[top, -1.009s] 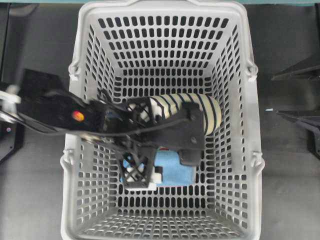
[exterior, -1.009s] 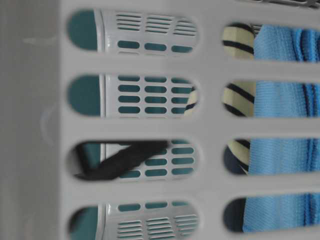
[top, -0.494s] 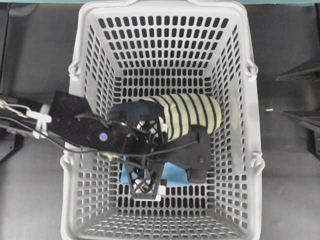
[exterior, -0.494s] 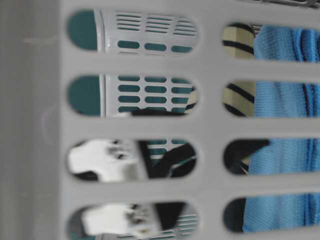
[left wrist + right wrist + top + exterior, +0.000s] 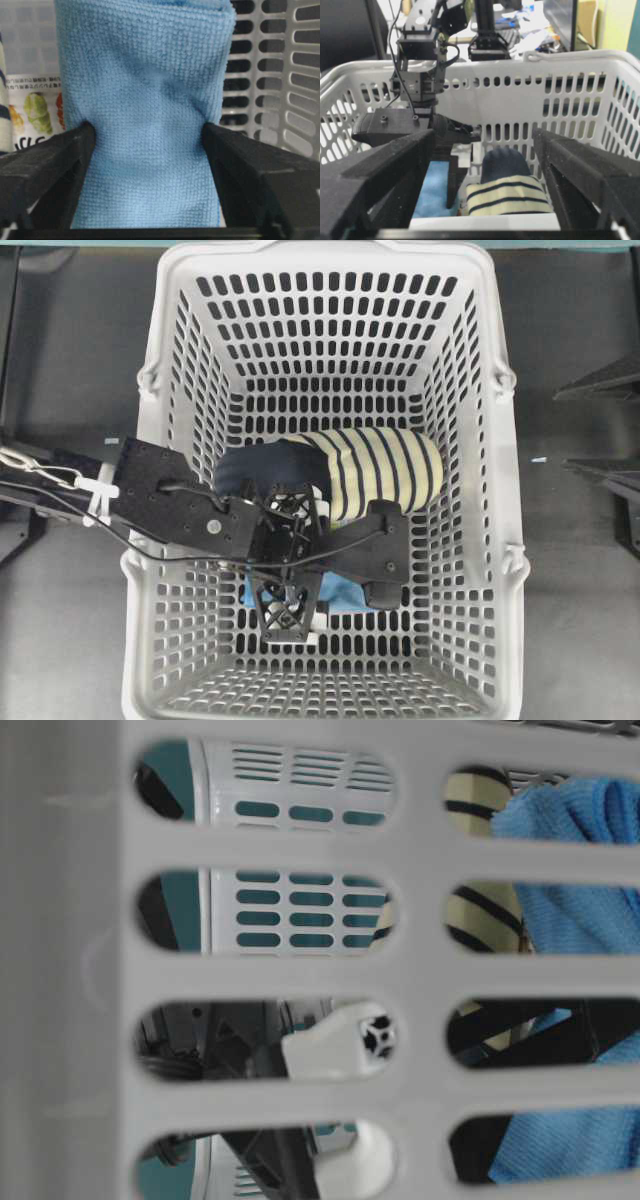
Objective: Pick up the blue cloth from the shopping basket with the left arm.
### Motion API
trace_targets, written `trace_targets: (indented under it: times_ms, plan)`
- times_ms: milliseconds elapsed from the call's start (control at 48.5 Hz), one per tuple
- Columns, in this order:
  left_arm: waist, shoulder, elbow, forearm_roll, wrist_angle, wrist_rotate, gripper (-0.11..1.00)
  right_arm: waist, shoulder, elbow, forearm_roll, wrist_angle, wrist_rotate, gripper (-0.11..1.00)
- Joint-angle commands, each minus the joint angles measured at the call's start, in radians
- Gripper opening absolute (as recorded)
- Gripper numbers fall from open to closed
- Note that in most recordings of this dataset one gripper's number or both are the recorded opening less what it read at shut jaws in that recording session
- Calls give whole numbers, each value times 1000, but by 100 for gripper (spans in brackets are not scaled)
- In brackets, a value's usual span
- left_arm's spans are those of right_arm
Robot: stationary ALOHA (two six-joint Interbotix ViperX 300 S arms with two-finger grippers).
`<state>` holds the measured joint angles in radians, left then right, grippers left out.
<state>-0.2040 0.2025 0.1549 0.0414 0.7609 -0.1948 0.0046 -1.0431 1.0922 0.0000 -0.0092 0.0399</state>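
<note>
The blue cloth is pinched at both sides between my left gripper's black jaws, which are shut on it. In the overhead view the left gripper reaches down into the shopping basket and covers most of the cloth on the floor near the front. The cloth looks bunched in the table-level view. My right gripper is open and empty, outside the basket's rim, facing in.
A navy and cream striped slipper lies in the basket's middle, just behind the cloth, and also shows in the right wrist view. A printed packet lies beside the cloth. Basket walls enclose the left gripper on all sides.
My left gripper swung toward the basket's front, came down over the blue cloth and shut on it. The cloth now bunches. The right arm has not moved.
</note>
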Motion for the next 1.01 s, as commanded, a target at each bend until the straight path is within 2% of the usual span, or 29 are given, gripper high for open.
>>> trace_targets:
  times_ms: [0,185,247,433,556,989]
  plan:
    - [-3,-2,2,3,-2,2,70,-2,6,-11,-3,-8,2,77]
    - [-5,-15,-6,3,-3,20,24,-2,-6,-12,-3,-11,3,77]
    - [-5,-32,-14,3,-2,29,13,-2,-11,-14,-3,-8,3,77]
    - [-5,-89,-58,3,12,46,13,-2,-20,-6,-3,-6,3,76]
    - [-5,-117,-124,3,48,49,13,-2,-20,-5,-2,-8,5,76]
    - [6,-129,-531,5,469,83,13,-2,-32,5,0,-8,5,76]
